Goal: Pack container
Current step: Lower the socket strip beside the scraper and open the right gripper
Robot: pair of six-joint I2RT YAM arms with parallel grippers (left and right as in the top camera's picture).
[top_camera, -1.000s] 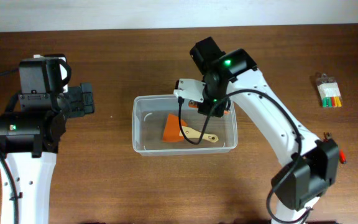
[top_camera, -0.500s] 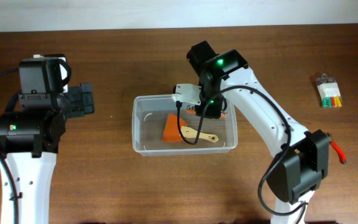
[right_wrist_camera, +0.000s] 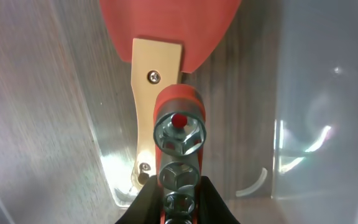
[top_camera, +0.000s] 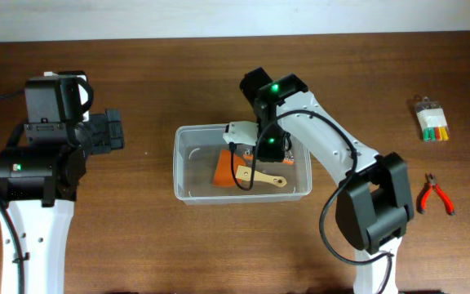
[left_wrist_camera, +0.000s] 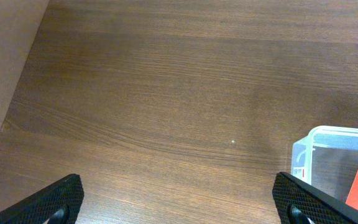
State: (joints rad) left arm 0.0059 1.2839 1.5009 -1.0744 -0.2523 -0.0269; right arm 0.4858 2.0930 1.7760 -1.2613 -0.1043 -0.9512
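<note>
Centrally on the counter (top_camera: 137,237) stands the container (top_camera: 192,167), a clear plastic tub, rectangular with rounded corners and a raised rim, its long sides running left to right and the wood grain showing through its floor and walls. The counter is dark brown wood with fine streaks along its length, and a pale band of wall (top_camera: 219,16) runs behind its far edge. The right arm bends in from the right side and reaches down into the container's middle. The right tool (right_wrist_camera: 178,205) has its jaws drawn close on a red socket holder (right_wrist_camera: 179,130), a narrow strip carrying a row of metal hex sockets, which it holds inside the tub. The left arm stays well apart at the left of the counter, and the left tool (left_wrist_camera: 183,200) is spread wide, each fingertip at one bottom corner of its wrist view, with only bare wood between them. On the container's floor lies a scraper (top_camera: 225,170) with a broad orange blade and a light wooden handle (top_camera: 263,177) pointing right. From the right wrist view the socket holder hangs over that handle, but whether the two touch cannot be told. Near the counter's right edge lie red-handled pliers (top_camera: 435,196), and farther back a small clear case (top_camera: 431,121) holding coloured pieces.
</note>
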